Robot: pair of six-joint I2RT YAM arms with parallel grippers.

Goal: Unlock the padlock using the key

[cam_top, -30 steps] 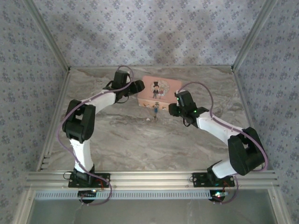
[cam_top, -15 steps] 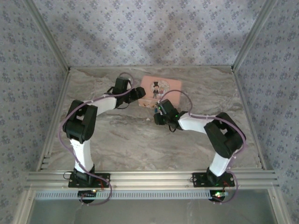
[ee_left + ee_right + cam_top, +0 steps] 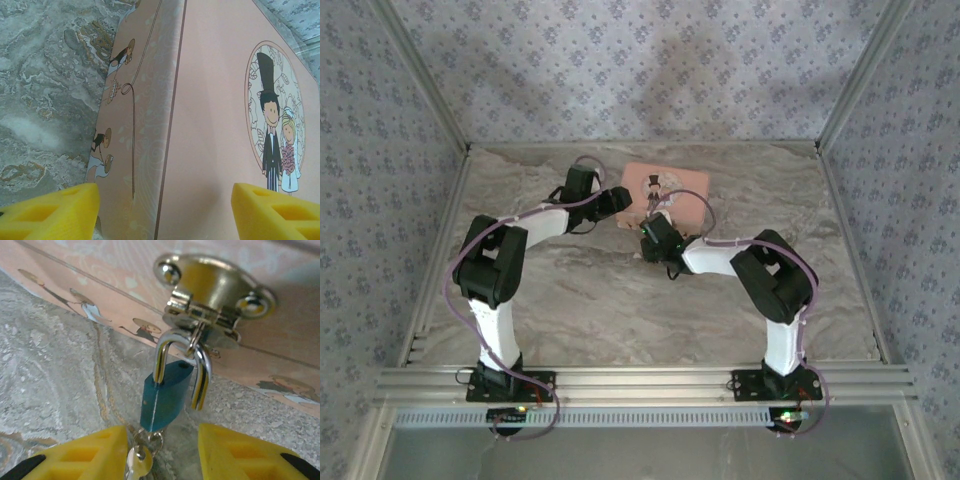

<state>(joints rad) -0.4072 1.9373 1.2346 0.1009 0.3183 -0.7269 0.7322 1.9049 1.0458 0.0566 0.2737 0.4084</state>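
At lower centre, the unlocked padlock [image 3: 167, 395] is approached by the half-open, empty right end effector [image 3: 162, 452]; unhooking is needed next.

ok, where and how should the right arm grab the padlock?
By the blue body of the padlock, not the shackle: the shackle is open, one leg free. Come from the near side, away from the pink box, one of the yellow fingers on each side. The body hangs tilted, so I'd roll the wrist slightly to match, clear of the key ring below.

The blue padlock [image 3: 166, 397] hangs with its shackle open, above the key [image 3: 139, 462].
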